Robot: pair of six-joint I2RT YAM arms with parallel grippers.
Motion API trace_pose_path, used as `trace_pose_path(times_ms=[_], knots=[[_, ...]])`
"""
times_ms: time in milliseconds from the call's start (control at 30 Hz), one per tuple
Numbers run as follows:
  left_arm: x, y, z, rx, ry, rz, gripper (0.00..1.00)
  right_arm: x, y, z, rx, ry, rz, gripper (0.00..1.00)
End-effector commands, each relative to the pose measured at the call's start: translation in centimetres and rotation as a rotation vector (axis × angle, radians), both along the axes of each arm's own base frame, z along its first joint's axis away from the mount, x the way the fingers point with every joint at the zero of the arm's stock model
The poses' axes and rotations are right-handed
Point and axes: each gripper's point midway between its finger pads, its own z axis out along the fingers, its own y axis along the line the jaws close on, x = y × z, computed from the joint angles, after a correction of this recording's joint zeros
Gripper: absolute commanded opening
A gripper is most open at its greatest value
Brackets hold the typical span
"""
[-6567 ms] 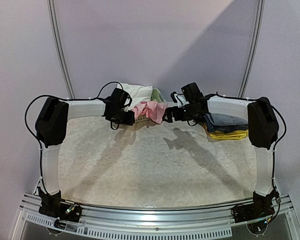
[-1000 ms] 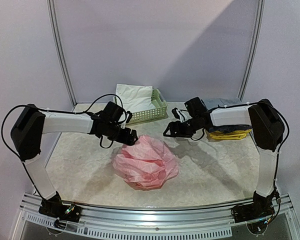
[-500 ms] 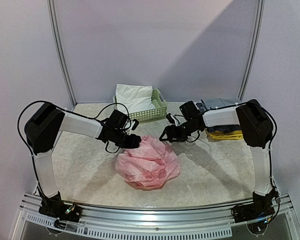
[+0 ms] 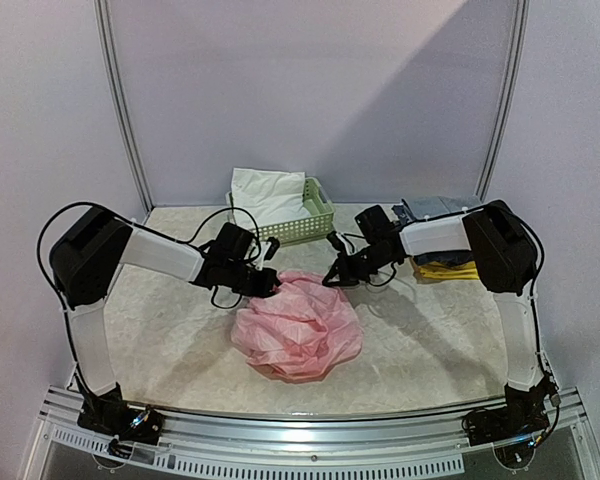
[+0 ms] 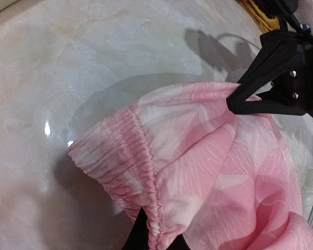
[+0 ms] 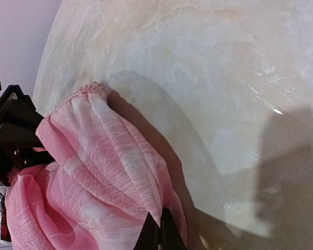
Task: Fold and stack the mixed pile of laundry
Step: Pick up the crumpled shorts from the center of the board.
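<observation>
crumpled pink garment (image 4: 298, 330) heaped on the pale marbled desk (image 4: 170, 340), just below the middle of the top view, upper edge drawn up toward both hands.

left hand (image 4: 273, 286) at the heap's upper left corner, pressed shut on the gathered elastic band (image 5: 120, 161) of the pink cloth. in the left wrist view, band running from the left of the frame down to the black fingertips (image 5: 138, 237) at the bottom edge, nipped between them.

right hand (image 4: 330, 279) at the heap's upper right corner, likewise clamped shut, a pinch of pink fabric caught at its tip. same pinch visible at the right of the left wrist view and at the bottom centre of the right wrist view. cloth between the two hands wrinkled and folded.

white garment (image 4: 265, 190) lying in and over the left end of the pale green lattice basket (image 4: 318, 215) at upper centre of the top view, well apart from the pink heap.

folded dark blue and yellow clothes (image 4: 442, 266) at the right of the frame, partly hidden behind the right arm.
</observation>
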Motion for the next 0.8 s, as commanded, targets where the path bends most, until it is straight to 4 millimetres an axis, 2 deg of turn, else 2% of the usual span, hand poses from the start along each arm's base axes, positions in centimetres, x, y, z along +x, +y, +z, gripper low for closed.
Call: trace_pose_path(times_ms=[0, 300, 500, 600, 700, 767], knots=[[-1.0, 0.5, 3.0, 0.011, -0.074, 0.000, 0.00, 0.2, 0.0, 3.2, 0.008, -0.056, 0.003, 0.00], [-3.3, 2.3, 10.3, 0.052, -0.236, 0.045, 0.00, -0.6, -1.9, 13.3, 0.052, -0.258, -0.049, 0.00], [-3.0, 3.3, 16.1, 0.071, -0.357, 0.075, 0.00, -0.6, -2.1, 20.2, 0.106, -0.387, -0.082, 0.00], [-2.5, 4.1, 19.8, 0.097, -0.430, 0.097, 0.00, -0.5, -2.1, 23.5, 0.111, -0.451, -0.100, 0.00], [-2.3, 5.1, 24.4, 0.116, -0.508, 0.113, 0.00, -0.7, -2.1, 28.1, 0.138, -0.536, -0.112, 0.00], [-2.4, 5.8, 28.4, 0.113, -0.580, 0.132, 0.00, -1.0, -2.3, 30.6, 0.153, -0.583, -0.118, 0.00]])
